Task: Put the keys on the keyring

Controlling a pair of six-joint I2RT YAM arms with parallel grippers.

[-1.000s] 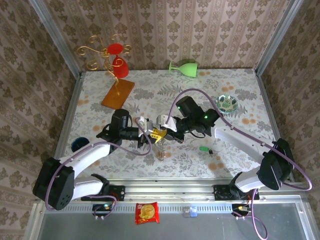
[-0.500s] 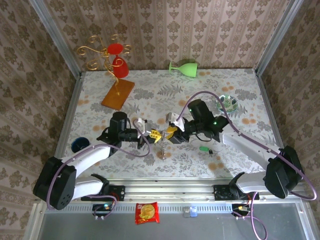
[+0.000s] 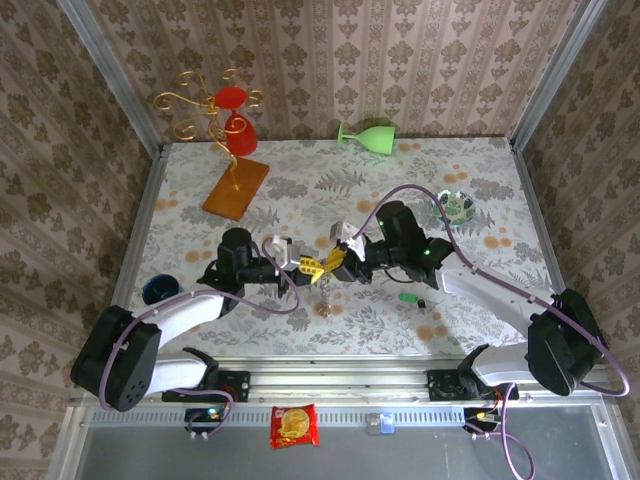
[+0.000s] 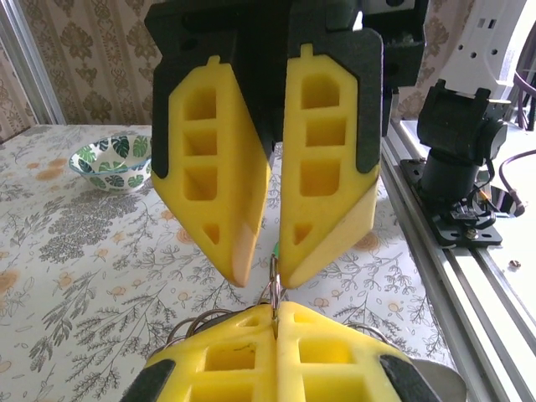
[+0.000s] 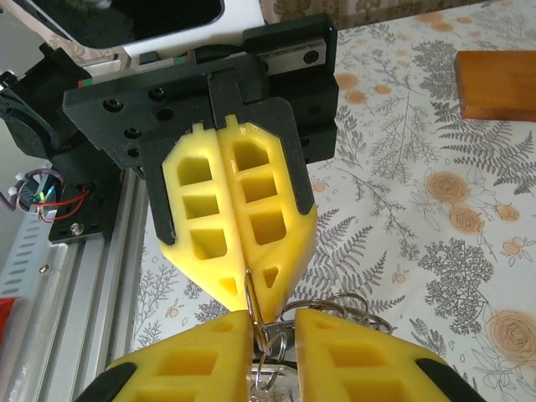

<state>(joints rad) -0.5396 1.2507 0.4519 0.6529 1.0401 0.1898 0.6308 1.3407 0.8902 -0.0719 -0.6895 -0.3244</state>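
Keyring between left hand, right hand

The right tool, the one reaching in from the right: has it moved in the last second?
Yes. Seen from above, the right tool has drawn back slightly to the right, toward the patterned dish.

No legible text, label, brand, number or sign found. Print on red snack packet, lying by near rail below counter edge: too small to be read.
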